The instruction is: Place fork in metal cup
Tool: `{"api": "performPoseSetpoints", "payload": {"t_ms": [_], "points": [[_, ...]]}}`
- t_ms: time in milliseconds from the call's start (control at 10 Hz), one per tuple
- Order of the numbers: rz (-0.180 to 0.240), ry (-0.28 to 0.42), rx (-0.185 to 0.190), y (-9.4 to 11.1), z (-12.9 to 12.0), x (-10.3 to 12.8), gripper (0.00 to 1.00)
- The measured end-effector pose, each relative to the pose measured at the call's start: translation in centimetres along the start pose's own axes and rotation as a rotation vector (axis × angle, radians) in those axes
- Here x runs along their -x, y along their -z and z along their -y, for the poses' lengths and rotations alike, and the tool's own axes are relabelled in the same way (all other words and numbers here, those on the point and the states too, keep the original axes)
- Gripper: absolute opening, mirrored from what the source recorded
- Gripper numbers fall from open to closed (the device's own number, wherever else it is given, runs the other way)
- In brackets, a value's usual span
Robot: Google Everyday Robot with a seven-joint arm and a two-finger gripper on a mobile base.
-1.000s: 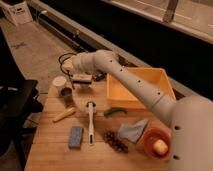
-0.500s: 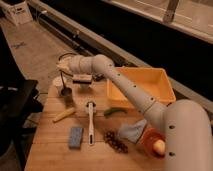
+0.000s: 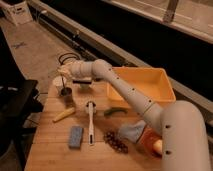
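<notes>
At the far left corner of the table (image 3: pixel 47 145) a white cup (image 3: pixel 57 81) stands, and just beside it, a little nearer, the metal cup (image 3: pixel 65 92), upright with its mouth free to take something dropped in from above. The gripper (image 3: pixel 67 76) hangs right over the metal cup, well above its rim; that is the stance of a drop-in, so I judge the task to be at the placing step. The gripper is closed, but whether it is pinching the fork I cannot tell. The fork itself cannot be made out; none lies loose on the table, so it is most likely at the gripper or already down in the cup, but that is a guess.

Nearer the camera lie a yellow piece (image 3: pixel 64 115) and a blue sponge (image 3: pixel 75 136), then a white-handled brush (image 3: pixel 90 122) pointing away from the camera, all apart from the cups and out of the way. Further right come a green thing (image 3: pixel 116 111), a dark cluster like grapes (image 3: pixel 115 141) and a grey cloth (image 3: pixel 132 131). The yellow bin (image 3: pixel 145 85) sits at the far right, and the arm (image 3: pixel 125 87) reaches across its front edge, stretching leftward with the gripper held nearly level, not pointing down at the cup
</notes>
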Motion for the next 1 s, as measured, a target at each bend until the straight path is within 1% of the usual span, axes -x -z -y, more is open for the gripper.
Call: {"api": "performPoseSetpoints", "payload": {"t_ms": [100,300,500,700,800,1000], "points": [[-0.009,-0.011,0.001,-0.1,-0.1,-0.7,0.07],[-0.039,-0.052,0.004,-0.5,-0.3,-2.7,0.31],[-0.059,-0.078,0.011,-0.9,-0.6,-4.1,0.47],[-0.083,-0.107,0.017,-1.0,-0.7,-5.2,0.67],[-0.091,-0.116,0.019,-1.1,-0.7,-5.6,0.69],[-0.102,-0.13,0.023,-1.1,-0.8,-6.1,0.7]]}}
